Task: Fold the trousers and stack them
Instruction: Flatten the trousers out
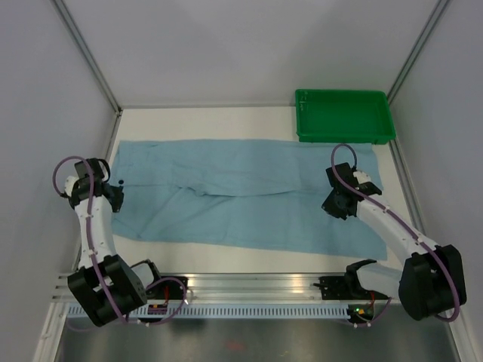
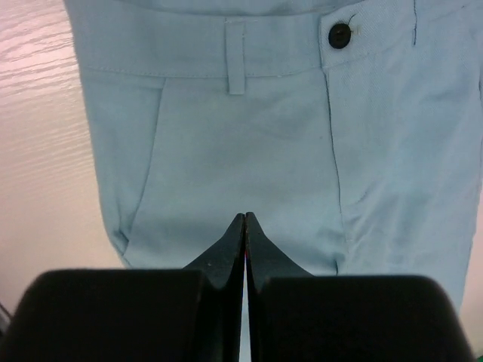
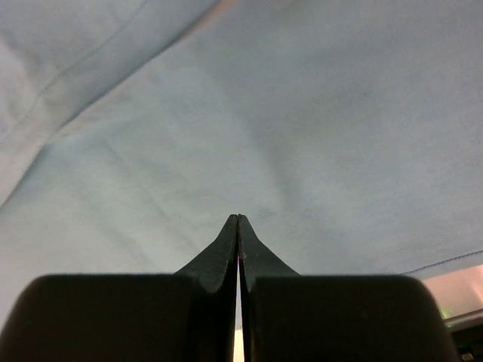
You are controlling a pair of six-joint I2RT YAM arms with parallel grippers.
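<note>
Sky-blue trousers [image 1: 241, 192] lie spread flat across the worktop [image 1: 204, 117], waistband under the left claw [image 2: 244, 220], leg ends beneath the right claw [image 3: 238, 219], both claws pinched closed on nothing, green tray [image 1: 343, 113] at the far right.

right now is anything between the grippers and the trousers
Nothing visible. The left gripper is over the trousers near the waistband, the right gripper over the leg end, both shut. The green tray lies beyond them.

Sky-blue trousers [image 1: 241, 194], dark button [image 2: 339, 35], green tray [image 1: 343, 115]
</note>
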